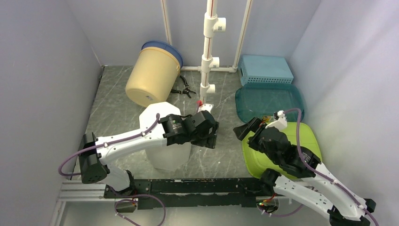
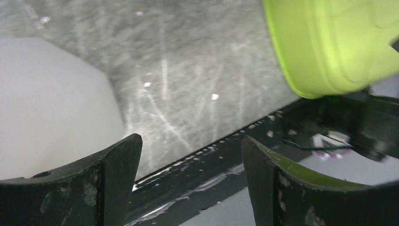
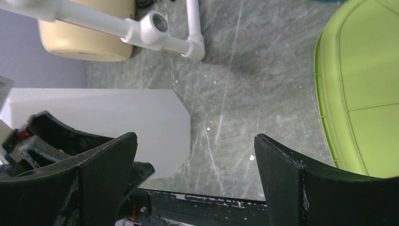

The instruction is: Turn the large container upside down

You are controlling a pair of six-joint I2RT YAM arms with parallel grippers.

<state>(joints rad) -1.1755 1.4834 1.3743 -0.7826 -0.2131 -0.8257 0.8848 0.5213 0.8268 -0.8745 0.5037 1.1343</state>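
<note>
The large white translucent container [image 1: 165, 141] stands on the table at centre left, a flat closed face up. It also shows in the left wrist view [image 2: 47, 103] and the right wrist view [image 3: 117, 122]. My left gripper [image 1: 210, 135] is open and empty, just right of the container and apart from it; its wrist view shows its jaws [image 2: 190, 160] spread over bare table. My right gripper [image 1: 244, 129] is open and empty, hovering between the container and the lime green tray [image 1: 287, 150]; its jaws [image 3: 195, 160] are spread wide.
A yellow bucket [image 1: 153, 75] with a blue lid leans at the back left. A white PVC pipe stand [image 1: 207, 61] rises at back centre, pliers [image 1: 184, 88] beside it. A teal tray [image 1: 268, 101] and a light blue basket [image 1: 265, 69] lie at back right. Black rail [image 1: 197, 186] along the near edge.
</note>
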